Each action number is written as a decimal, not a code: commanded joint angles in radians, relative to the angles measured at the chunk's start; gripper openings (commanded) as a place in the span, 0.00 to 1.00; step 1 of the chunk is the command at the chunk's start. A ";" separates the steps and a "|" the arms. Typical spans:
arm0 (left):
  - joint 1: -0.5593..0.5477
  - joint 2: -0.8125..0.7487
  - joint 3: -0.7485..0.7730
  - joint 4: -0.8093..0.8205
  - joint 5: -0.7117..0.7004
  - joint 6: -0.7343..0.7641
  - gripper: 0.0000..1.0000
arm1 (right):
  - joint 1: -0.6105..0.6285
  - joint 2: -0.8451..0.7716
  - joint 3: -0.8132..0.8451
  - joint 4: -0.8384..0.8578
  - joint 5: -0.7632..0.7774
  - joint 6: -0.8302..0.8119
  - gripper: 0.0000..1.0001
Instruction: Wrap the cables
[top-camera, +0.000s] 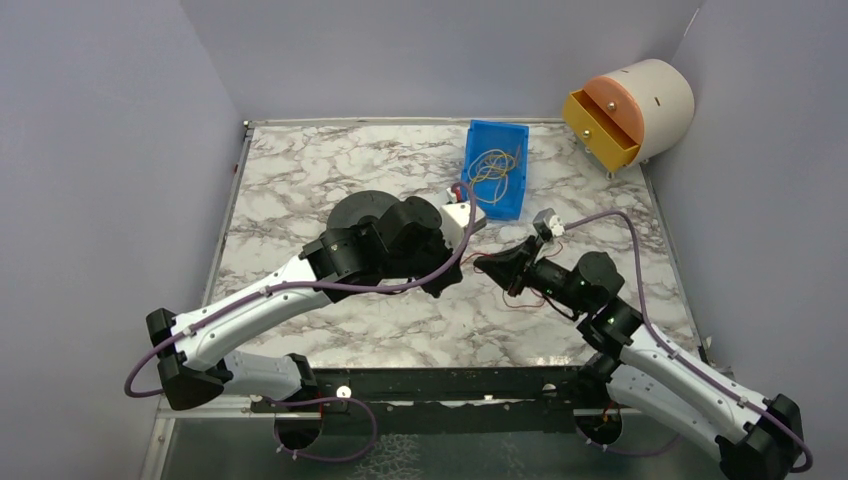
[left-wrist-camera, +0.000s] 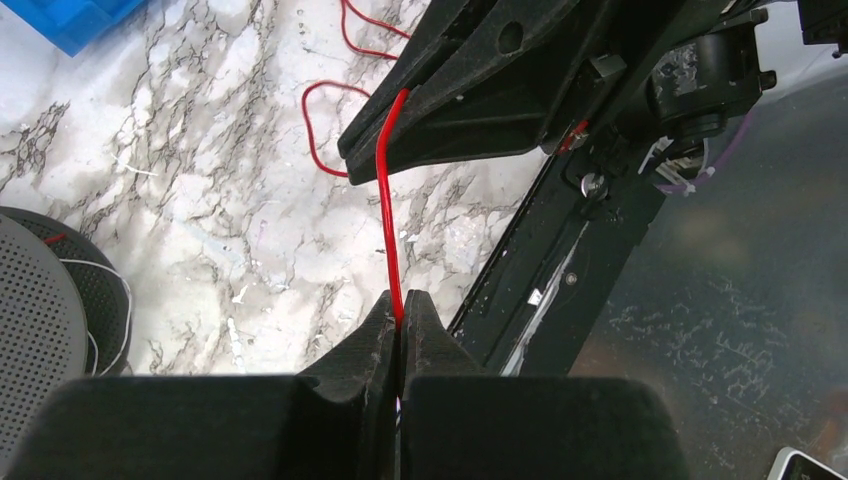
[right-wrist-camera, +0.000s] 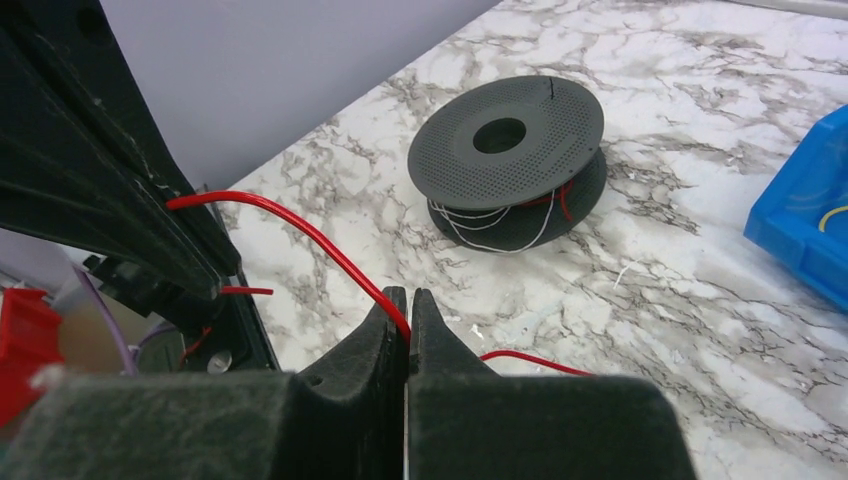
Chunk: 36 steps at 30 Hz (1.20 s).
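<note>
The red cable (left-wrist-camera: 388, 230) looked hair-thin, light and floppy, likely slippery; I judged a short pinch close to the other grip best. My left arm (top-camera: 260, 300) reached toward two o'clock across the worktop (top-camera: 300, 170), left jaws shut on the strand. My right arm (top-camera: 660, 360) stretched toward ten o'clock, right jaws clamped shut on the same strand, which spanned the gap between both grips.

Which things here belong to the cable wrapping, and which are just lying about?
In use:
red cable, pinched by left gripper and right gripper
probably the grey spool

Lying about:
blue bin
round box with yellow drawer
</note>
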 joint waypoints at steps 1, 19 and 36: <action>-0.004 -0.037 -0.008 0.002 0.012 -0.008 0.00 | 0.005 -0.033 0.035 -0.042 0.067 -0.019 0.01; -0.002 -0.063 -0.135 -0.002 0.008 -0.004 0.00 | 0.006 -0.036 0.168 -0.199 0.079 -0.056 0.01; -0.003 -0.184 -0.103 0.021 -0.228 -0.011 0.65 | 0.006 0.090 0.291 -0.429 0.294 -0.061 0.01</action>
